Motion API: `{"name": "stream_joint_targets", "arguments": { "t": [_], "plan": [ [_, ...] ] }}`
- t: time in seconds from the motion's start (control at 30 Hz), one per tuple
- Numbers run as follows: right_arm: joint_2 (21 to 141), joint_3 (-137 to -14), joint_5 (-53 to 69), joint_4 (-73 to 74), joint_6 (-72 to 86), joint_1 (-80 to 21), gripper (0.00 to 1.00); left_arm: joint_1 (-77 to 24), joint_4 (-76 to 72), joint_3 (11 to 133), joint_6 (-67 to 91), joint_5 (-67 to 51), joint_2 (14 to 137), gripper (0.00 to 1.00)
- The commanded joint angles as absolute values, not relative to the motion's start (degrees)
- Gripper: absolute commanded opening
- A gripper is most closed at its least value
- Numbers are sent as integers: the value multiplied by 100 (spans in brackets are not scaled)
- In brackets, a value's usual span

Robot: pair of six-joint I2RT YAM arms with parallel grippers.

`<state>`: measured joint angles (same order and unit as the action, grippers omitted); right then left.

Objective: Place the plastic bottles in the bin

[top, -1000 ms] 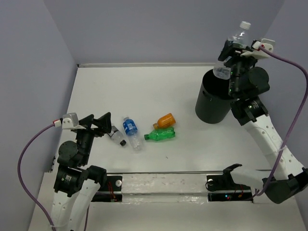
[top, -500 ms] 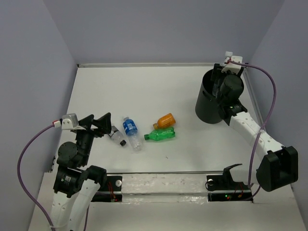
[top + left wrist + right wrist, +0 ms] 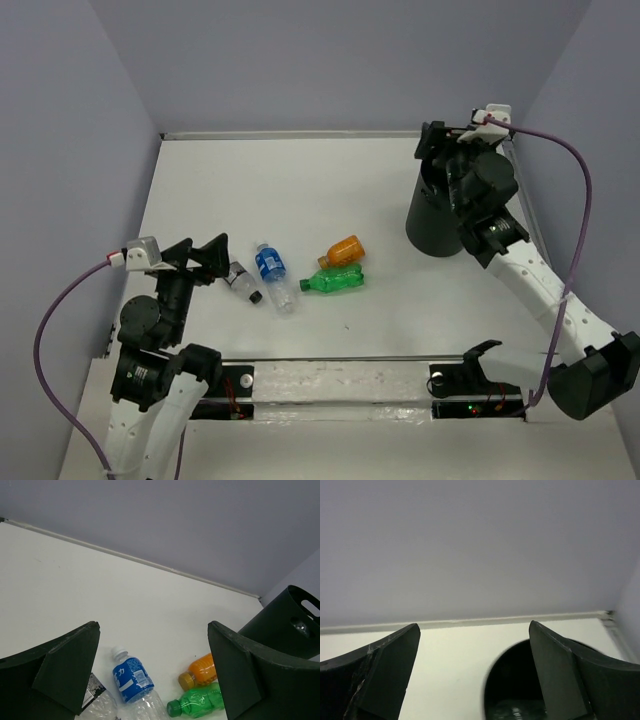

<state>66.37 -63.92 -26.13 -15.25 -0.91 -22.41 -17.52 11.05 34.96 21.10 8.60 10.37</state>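
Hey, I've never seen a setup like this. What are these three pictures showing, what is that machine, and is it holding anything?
These are two robot arms bolted at the near edge of a white table. The wide picture comes from a fixed camera above and behind them. The other two come from a camera on each wrist; the dark wedges at their sides are that arm's own fingers. On the table lie a small clear bottle, a blue-label bottle, an orange bottle and a green bottle. A black bin stands at the far right. The left end effector is open near the small clear bottle and holds nothing. The right end effector is open above the bin, also empty. Inside the bin something clear shows.
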Motion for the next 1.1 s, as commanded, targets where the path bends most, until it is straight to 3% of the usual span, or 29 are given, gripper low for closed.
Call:
{"name": "stream_joint_targets", "arguments": {
  "t": [0.0, 0.23, 0.53, 1.07],
  "plan": [
    [6915, -6802, -1909, -758, 315, -3520, 94, -1661, 967, 3718, 2057, 1055, 975, 99],
    [8708, -7520, -1134, -29, 1036, -4938, 88, -1643, 1002, 3744, 2039, 1169, 1072, 99],
    [11018, -9306, -1125, 1239, 1915, -5774, 94, -1582, 1055, 3832, 1899, 1634, 941, 99],
    [12612, -9967, -984, 1731, 2558, -6012, 91, -1696, 1037, 3788, 1925, 1503, 809, 99]
  ]
}}
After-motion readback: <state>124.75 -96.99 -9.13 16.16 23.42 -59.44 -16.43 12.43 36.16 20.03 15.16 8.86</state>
